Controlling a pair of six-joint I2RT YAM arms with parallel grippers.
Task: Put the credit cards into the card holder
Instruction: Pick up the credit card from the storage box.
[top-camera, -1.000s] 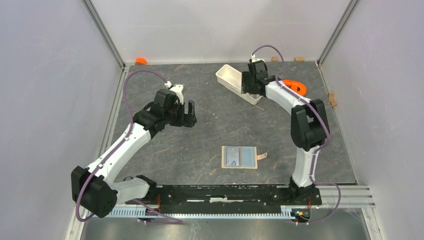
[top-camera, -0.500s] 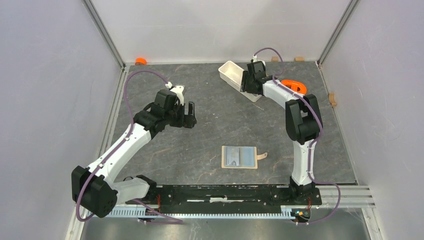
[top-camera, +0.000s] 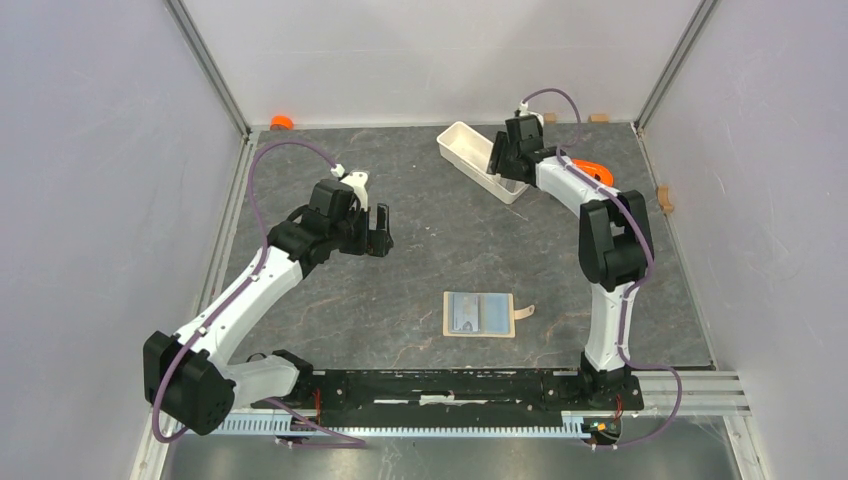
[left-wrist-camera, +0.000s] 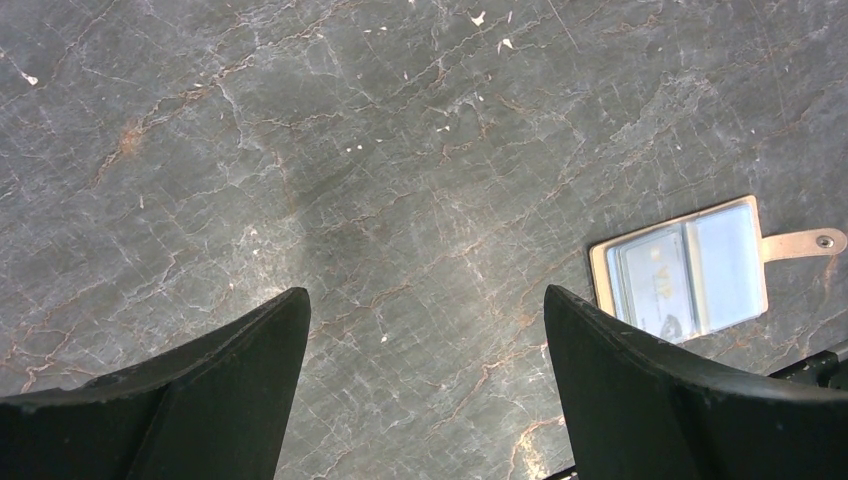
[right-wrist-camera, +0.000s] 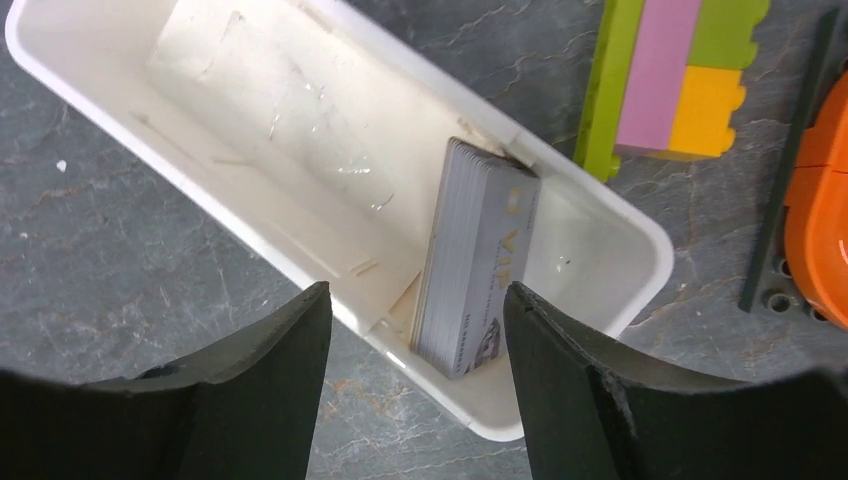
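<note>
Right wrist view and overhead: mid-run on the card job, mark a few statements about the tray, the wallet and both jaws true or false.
1. The stack of pale grey cards sits inside the long white plastic tray. True.
2. The right jaws are shut on a card. False: they stand open above the tray, holding nothing.
3. The tan bifold card holder lies open on the grey stone-patterned table. True.
4. The left jaws touch the card holder. False: they stand open over bare table, apart from it.
5. The card holder holds no card. False: a grey card shows in one pocket.
</note>
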